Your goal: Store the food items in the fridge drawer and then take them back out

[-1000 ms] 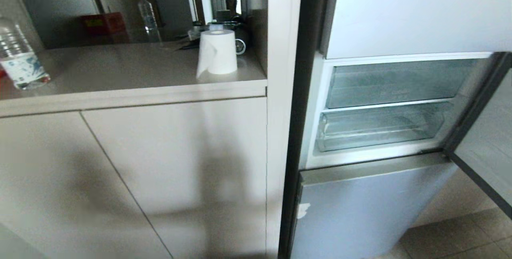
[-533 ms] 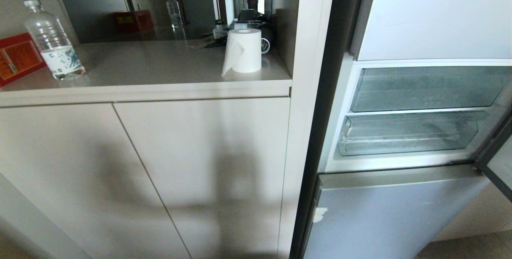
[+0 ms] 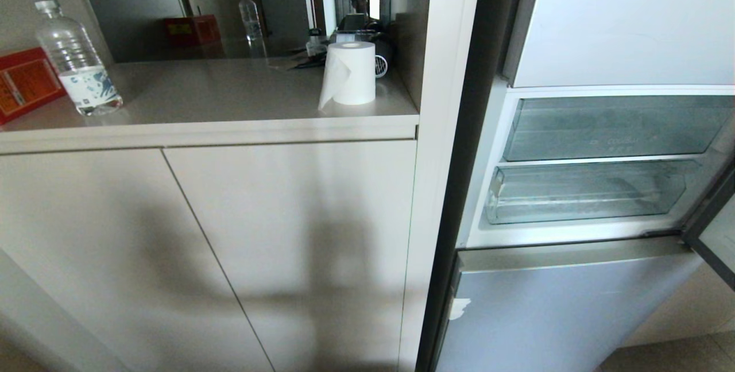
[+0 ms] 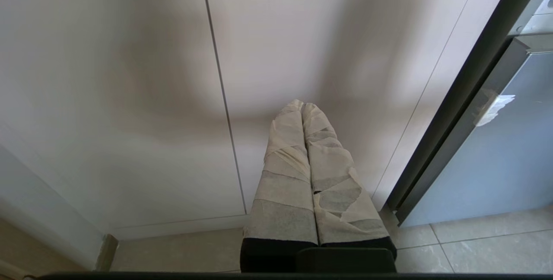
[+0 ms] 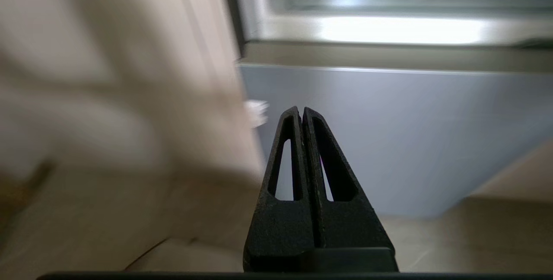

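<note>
The fridge drawer [image 3: 585, 193] is the lower, shallow clear bin in the open fridge compartment at the right of the head view; it is pushed in and looks empty. The food items are out of view. Neither arm shows in the head view. My left gripper [image 4: 302, 105] has tape-wrapped fingers pressed together and hangs low before a beige cabinet door [image 4: 328, 46], holding nothing. My right gripper [image 5: 301, 109] is black, shut and empty, facing the frosted blue-grey bottom fridge front [image 5: 410, 133], below the open compartment.
A taller clear bin [image 3: 614, 128] sits above the drawer. The open fridge door [image 3: 712, 234] stands at the far right. On the counter [image 3: 218, 96] are a paper roll [image 3: 350, 73], a water bottle [image 3: 77, 59] and a red box [image 3: 26, 82].
The whole head view shifted: counter and fridge slid to the right in the picture a second ago, then held still. Nothing in the scene itself moved.
</note>
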Robot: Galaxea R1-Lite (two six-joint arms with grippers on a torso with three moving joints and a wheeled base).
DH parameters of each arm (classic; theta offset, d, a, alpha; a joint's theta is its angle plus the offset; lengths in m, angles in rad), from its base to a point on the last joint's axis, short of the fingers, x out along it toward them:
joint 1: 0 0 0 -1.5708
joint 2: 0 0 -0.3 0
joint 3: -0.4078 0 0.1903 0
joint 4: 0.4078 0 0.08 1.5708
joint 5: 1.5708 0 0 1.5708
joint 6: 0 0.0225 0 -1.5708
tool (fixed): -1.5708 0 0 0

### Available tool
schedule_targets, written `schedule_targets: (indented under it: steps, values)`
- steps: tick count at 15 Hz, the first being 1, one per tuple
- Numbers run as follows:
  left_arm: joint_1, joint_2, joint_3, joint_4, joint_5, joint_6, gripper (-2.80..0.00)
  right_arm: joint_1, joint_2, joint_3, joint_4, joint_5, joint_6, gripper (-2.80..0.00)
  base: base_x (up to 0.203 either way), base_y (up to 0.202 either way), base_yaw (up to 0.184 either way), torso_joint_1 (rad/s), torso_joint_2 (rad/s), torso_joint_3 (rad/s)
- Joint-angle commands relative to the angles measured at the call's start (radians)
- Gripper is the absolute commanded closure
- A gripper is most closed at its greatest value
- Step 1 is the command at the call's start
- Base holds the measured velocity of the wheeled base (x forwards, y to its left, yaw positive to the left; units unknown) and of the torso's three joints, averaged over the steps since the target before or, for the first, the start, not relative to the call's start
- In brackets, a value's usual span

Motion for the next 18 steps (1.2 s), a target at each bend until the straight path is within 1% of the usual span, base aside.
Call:
schedule_targets:
  steps: [1,2,3,4,6,9,12,14,15,18]
  values:
    - [0.000,0.001,0.000,0.000,0.000,0.000,0.00,0.003,0.373,-0.054,-0.081,0.037,0.015,0.00,0.000,0.000,0.000,0.000,0.00,0.000]
    - [0.000,0.000,0.000,0.000,0.000,0.000,0.00,0.005,0.497,-0.074,-0.153,0.058,0.022,0.00,0.000,0.000,0.000,0.000,0.00,0.000]
    - [0.000,0.000,0.000,0.000,0.000,0.000,0.00,0.009,0.622,-0.093,-0.238,0.076,0.024,-0.13,0.000,0.000,0.000,0.000,0.00,0.000]
    - [0.000,0.000,0.000,0.000,0.000,0.000,0.00,0.017,0.735,-0.110,-0.329,0.091,0.024,-2.80,0.000,0.000,0.000,0.000,0.00,0.000]
    - [0.000,0.000,0.000,0.000,0.000,0.000,0.00,0.042,0.919,-0.132,-0.509,0.112,0.030,-2.80,0.000,0.000,0.000,0.000,0.00,0.000]
    - [0.000,0.000,0.000,0.000,0.000,0.000,0.00,0.061,1.146,-0.159,-0.786,0.125,0.037,-2.80,0.000,0.000,0.000,0.000,0.00,0.000]
    - [0.000,0.000,0.000,0.000,0.000,0.000,0.00,0.067,1.342,-0.213,-1.014,0.109,0.037,-2.80,0.000,0.000,0.000,0.000,0.00,0.000]
    - [0.000,0.000,0.000,0.000,0.000,0.000,0.00,0.073,1.424,-0.262,-1.081,0.058,0.034,-2.80,0.000,0.000,0.000,0.000,0.00,0.000]
    - [0.000,0.001,0.000,0.000,0.000,0.000,0.00,0.076,1.453,-0.290,-1.114,0.046,0.033,-2.80,0.000,0.000,0.000,0.000,0.00,0.000]
    - [0.000,0.000,0.000,0.000,0.000,0.000,0.00,0.080,1.529,-0.365,-1.141,0.037,0.032,-2.80,0.000,0.000,0.000,0.000,0.00,0.000]
